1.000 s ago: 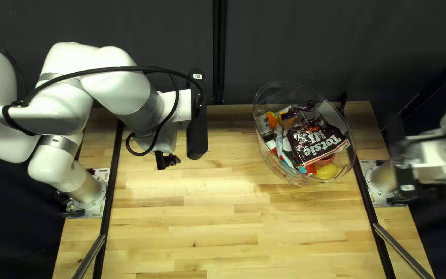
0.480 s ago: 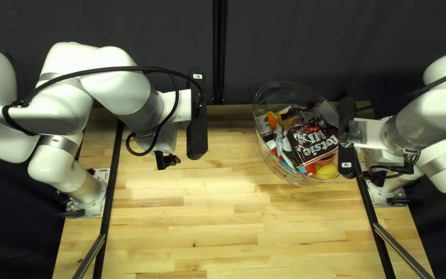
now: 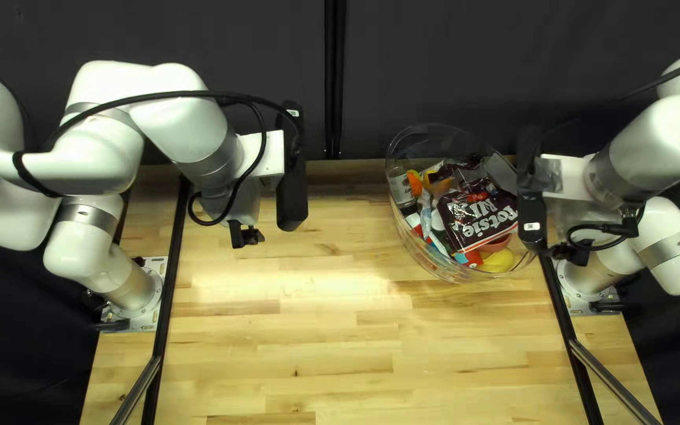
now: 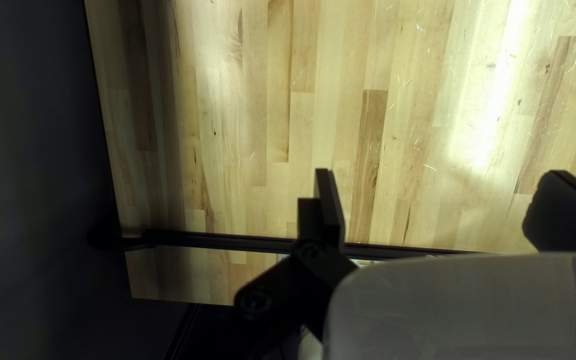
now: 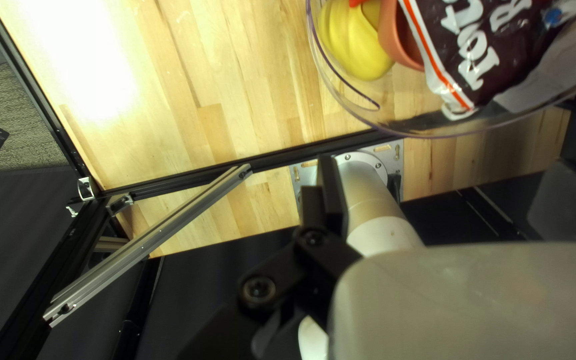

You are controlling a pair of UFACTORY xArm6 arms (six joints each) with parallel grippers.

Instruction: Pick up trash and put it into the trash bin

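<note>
Our clear bin (image 3: 434, 266) stands toward the far right corner of the bench (image 3: 293, 346), just inside the right rail (image 3: 572, 334), and the trash is in it. Uppermost we see a brown bag (image 3: 478, 216) with white lettering. On the side toward the near edge lies a yellow piece (image 3: 498, 260), beside an orange-brown cup-like piece (image 3: 499, 242); toward the bin's left side we have a pale can (image 3: 402, 189) and small bright wrappers (image 3: 426, 216).

Our left hand (image 3: 247, 238) hangs over the bench near the far left corner. In its wrist view the left hand (image 4: 443, 172) is spread wide, one finger (image 4: 328, 197) on each side and nothing pinched, with wood under it and the left rail (image 4: 248, 243) alongside.

Our right hand (image 3: 572, 253) hovers just beyond the bin, above the right edge. In its own view the right hand (image 5: 443, 167) is spread too: one finger shows plainly, the other only faintly against the dark. Under it we see our right arm's base (image 5: 361, 163), and ahead are the bin's rim and the yellow piece.
</note>
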